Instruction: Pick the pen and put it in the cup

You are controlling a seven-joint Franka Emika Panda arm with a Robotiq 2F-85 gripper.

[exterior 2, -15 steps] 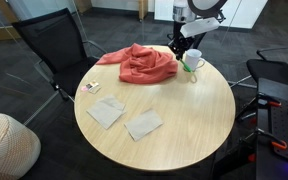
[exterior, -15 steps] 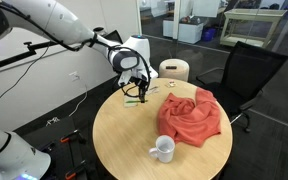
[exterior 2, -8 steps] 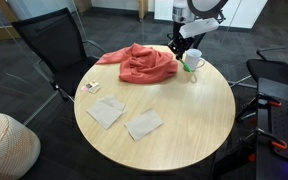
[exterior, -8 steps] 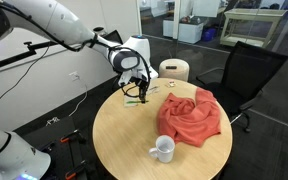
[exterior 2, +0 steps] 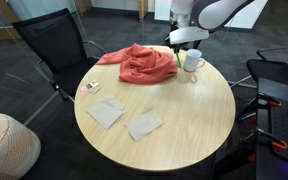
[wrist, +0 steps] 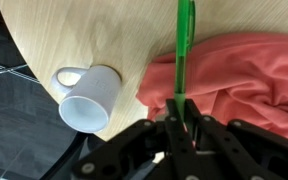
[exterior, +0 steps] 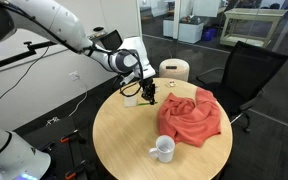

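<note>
Near round cup [wrist: 89,97], slim pen [wrist: 185,45] (green)

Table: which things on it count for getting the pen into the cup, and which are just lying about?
For the job:
- pen, gripped in the hand
- white mug, upright beside the cloth

Just lying about:
- red cloth
- paper sheet
- another sheet
- small card

No lettering can be read anywhere.
The cup [wrist: 89,98] and pen [wrist: 185,40] look unmarked; the card [exterior 2: 90,87] at the table's [exterior 2: 184,120] 9 o'clock is too small to read.
</note>
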